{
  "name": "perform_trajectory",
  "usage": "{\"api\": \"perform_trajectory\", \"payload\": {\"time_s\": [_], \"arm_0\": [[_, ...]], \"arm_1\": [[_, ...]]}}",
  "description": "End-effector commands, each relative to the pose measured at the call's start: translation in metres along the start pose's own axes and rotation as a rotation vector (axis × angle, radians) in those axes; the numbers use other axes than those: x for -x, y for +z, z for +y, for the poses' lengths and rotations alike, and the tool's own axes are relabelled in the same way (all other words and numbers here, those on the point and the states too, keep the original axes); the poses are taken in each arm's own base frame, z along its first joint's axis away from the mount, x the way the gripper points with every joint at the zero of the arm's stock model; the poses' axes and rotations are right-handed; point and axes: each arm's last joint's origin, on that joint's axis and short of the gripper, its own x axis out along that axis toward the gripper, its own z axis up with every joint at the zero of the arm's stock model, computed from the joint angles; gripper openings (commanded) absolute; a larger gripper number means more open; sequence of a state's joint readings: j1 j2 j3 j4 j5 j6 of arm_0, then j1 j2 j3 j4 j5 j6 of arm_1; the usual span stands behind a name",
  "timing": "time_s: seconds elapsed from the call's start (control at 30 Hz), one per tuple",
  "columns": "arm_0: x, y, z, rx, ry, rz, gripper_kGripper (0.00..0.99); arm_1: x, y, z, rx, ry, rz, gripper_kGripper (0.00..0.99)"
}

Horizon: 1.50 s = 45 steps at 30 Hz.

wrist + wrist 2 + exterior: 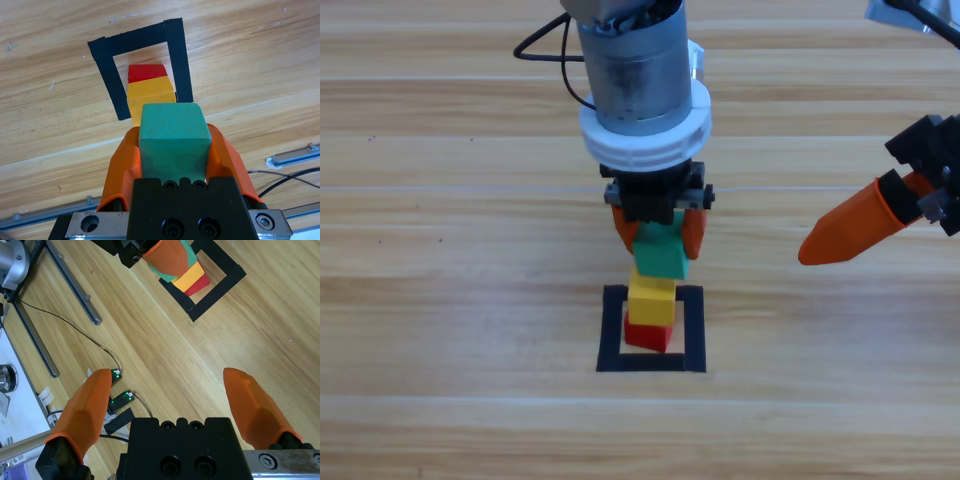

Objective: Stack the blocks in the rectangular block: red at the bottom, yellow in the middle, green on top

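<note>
- My left gripper [174, 150] is clamped on the green cube [173, 137], above the stack.
- Just ahead: yellow cube [150, 95] sits on red cube [146, 72] inside the tape square [107, 67].
- Right gripper [850, 228] is parked wide open, well apart.

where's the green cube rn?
High view, centre: green cube is clamped in the left gripper, on or just over the yellow cube, which sits on the red cube.

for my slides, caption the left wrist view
Left hand holds green cube over yellow on red.
</note>
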<state>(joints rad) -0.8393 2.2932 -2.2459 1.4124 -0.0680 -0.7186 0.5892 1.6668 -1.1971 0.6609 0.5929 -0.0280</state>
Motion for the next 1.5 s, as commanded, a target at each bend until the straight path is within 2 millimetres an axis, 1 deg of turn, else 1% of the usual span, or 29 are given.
{"api": "perform_trajectory", "payload": {"time_s": [0.03, 0.53, 0.87, 1.1, 1.37, 1.4, 1.43, 1.47, 1.5], "arm_0": [[-0.032, -0.005, -0.01, -0.044, 0.069, 0.059, 0.0], [-0.049, -0.001, -0.01, -0.055, 0.098, 0.08, 0.0], [-0.047, -0.001, -0.01, -0.062, 0.1, 0.068, 0.0], [-0.038, -0.003, -0.008, -0.066, 0.096, 0.052, 0.0], [-0.036, -0.005, -0.007, -0.081, 0.099, 0.056, 0.0], [-0.035, -0.006, -0.006, -0.083, 0.098, 0.055, 0.193], [-0.034, -0.006, -0.006, -0.084, 0.097, 0.055, 0.597], [-0.033, -0.007, -0.006, -0.084, 0.097, 0.055, 0.907], [-0.031, -0.007, -0.005, -0.085, 0.095, 0.052, 0.988]], "arm_1": [[0.005, -0.005, -0.005, -0.016, -0.024, -0.03, 0.99], [0.015, -0.007, 0.005, 0.015, 0.044, -0.062, 0.99], [0.019, -0.005, 0.011, 0.042, 0.118, -0.078, 0.99], [0.018, -0.008, 0.011, 0.039, 0.12, -0.071, 0.99], [0.018, -0.01, 0.011, 0.037, 0.12, -0.069, 0.99], [0.018, -0.01, 0.011, 0.039, 0.12, -0.069, 0.99], [0.018, -0.01, 0.011, 0.04, 0.12, -0.07, 0.99], [0.018, -0.01, 0.011, 0.039, 0.12, -0.069, 0.99], [0.018, -0.01, 0.011, 0.039, 0.12, -0.069, 0.99]]}}
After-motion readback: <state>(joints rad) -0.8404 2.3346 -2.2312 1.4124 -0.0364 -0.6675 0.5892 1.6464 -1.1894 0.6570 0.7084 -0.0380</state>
